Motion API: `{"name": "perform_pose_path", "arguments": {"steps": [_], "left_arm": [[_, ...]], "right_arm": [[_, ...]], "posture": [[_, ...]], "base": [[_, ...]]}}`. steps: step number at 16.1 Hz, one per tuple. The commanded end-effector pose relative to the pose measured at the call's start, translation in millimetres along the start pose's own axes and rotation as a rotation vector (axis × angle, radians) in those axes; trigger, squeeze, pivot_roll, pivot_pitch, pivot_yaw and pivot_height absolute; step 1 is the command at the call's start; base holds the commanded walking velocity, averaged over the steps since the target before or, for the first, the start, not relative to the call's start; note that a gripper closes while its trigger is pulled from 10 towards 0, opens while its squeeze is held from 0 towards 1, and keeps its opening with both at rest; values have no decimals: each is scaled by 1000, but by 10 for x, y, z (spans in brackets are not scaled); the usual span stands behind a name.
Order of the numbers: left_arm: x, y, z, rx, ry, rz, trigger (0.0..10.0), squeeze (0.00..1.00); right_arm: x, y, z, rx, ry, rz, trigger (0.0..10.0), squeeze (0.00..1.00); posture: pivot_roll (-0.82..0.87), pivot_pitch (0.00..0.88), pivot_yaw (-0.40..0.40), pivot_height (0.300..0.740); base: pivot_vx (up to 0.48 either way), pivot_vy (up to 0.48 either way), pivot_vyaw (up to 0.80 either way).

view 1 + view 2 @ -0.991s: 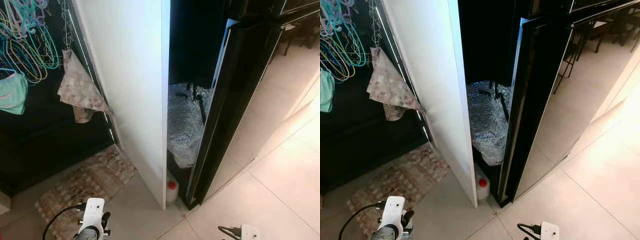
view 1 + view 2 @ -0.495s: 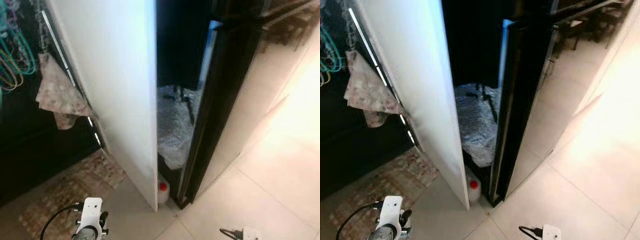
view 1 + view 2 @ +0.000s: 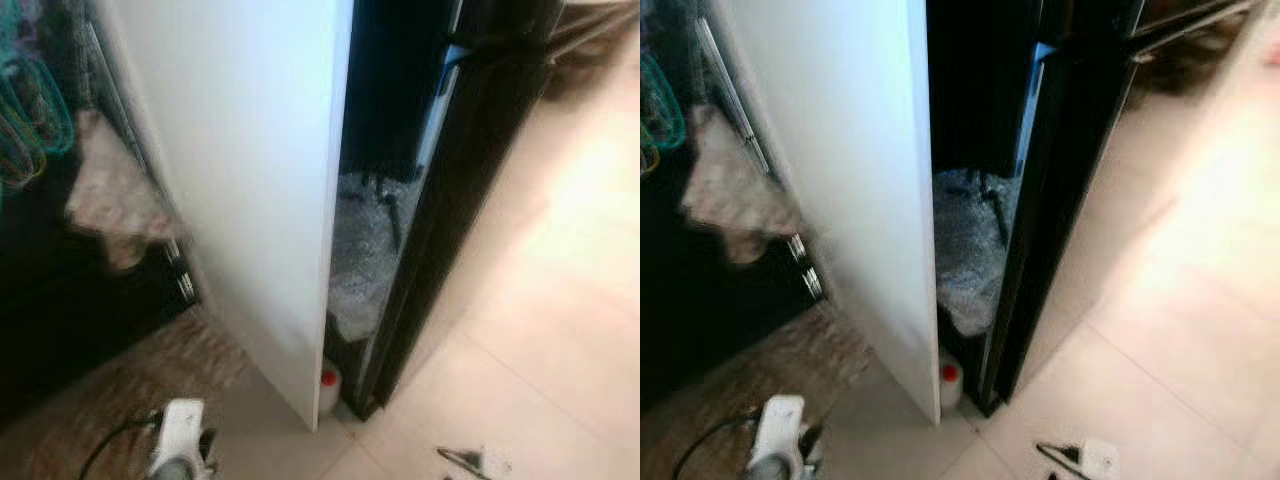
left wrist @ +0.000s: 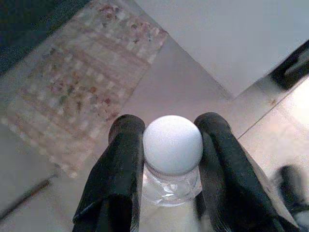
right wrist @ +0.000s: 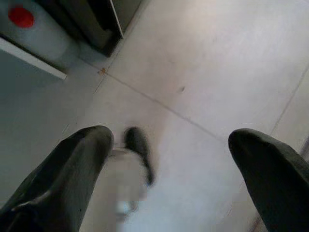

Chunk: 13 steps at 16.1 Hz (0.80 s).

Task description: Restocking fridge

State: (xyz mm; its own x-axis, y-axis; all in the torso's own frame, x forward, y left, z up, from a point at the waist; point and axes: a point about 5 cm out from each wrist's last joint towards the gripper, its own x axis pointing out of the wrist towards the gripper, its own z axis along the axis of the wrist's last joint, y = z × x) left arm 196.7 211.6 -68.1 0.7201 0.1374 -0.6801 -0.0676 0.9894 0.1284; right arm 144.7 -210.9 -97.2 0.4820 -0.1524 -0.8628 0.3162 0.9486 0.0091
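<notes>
My left gripper (image 4: 170,124) is shut on a clear bottle with a white cap (image 4: 172,145), which stands upright between the two black fingers, well above the floor. Its wrist (image 3: 180,450) shows at the bottom of the eye views. The right gripper (image 5: 171,140) is open with nothing in it and hangs over pale floor tiles. Ahead stands a glossy black fridge door (image 3: 470,200), closed, next to a tall white panel (image 3: 250,180). In the dark gap between them lies crumpled bubble wrap (image 3: 360,250).
A white jug with a red cap (image 3: 328,388) stands on the floor at the foot of the gap. To the left are a patterned rug (image 3: 110,400), a hanging cloth (image 3: 110,210) and coloured hangers (image 3: 30,120). Pale tiles (image 3: 540,360) stretch out to the right.
The whole picture has shifted and blurred, so the camera has moved. The bottle stays in the left gripper; nothing in the scene has moved by itself.
</notes>
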Motion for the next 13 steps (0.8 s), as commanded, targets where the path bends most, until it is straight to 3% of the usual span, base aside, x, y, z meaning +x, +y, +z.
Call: {"name": "perform_pose_path", "arguments": {"steps": [1, 3, 8, 13], "left_arm": [[37, -23, 110, -12, -25, -1, 10000, 0], [39, -17, 118, -14, -26, 0, 10000, 0], [38, -57, 113, -15, -25, -18, 10000, 0], [36, -78, 104, -13, -22, -28, 10000, 0]], "right_arm": [[-4, -26, -19, -3, 8, -12, 10000, 0], [1, 16, -4, -4, 2, -6, 10000, 0], [8, 61, 37, 6, -16, -1, 10000, 0], [10, 48, 66, 8, -27, -6, 10000, 0]], "posture": [[-21, 0, 32, 740], [-20, 0, 33, 740], [-15, 0, 34, 740], [-14, 0, 31, 740]], "base": [[0, 296, -788], [0, 300, -706], [0, 283, 0], [0, 220, -751]]}}
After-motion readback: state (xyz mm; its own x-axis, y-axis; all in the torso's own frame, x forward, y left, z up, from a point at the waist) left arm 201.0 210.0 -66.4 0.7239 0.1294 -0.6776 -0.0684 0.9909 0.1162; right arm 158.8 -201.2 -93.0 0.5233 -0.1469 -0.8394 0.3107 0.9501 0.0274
